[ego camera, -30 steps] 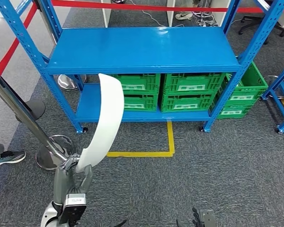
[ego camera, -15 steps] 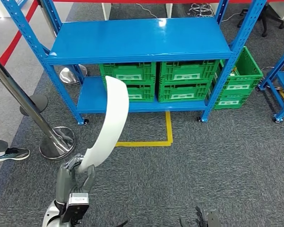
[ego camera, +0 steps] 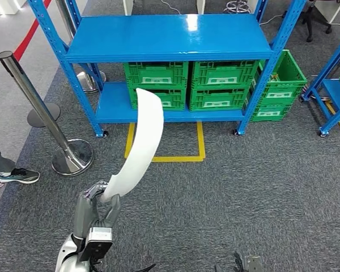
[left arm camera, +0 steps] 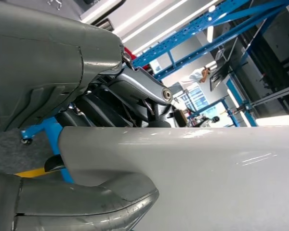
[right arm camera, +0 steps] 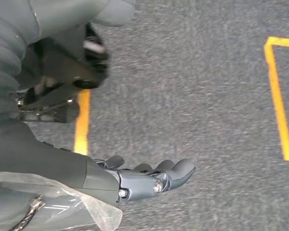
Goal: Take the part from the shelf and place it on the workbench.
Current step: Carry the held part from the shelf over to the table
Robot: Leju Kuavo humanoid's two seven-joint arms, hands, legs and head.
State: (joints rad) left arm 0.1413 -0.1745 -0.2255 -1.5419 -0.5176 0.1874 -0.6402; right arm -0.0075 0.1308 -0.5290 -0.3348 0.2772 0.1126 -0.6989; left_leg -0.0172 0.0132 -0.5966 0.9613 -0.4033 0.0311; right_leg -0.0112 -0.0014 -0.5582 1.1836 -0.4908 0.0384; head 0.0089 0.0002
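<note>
- Head view: the left hand (ego camera: pixel 94 211) grips the bottom end of the long, curved, white plastic part (ego camera: pixel 141 144), off the blue metal shelf (ego camera: pixel 168 37).
- Its long axis rises up and forward from the hand, bowing right.
- The right hand (right arm camera: pixel 146 175) hangs low, fingers straight, holding nothing.
- No workbench is visible; I judge carrying comes next.

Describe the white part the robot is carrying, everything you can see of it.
The white part is a long, curved panel with a smooth, glossy surface that looks like plastic, wider at its rounded upper end and narrowing toward the bottom. It stands nearly upright, arching up and to the right over the grey carpet in front of the blue shelf. The left hand grips its lower end, thumb on one face and fingers on the other; nothing else touches it.
</note>
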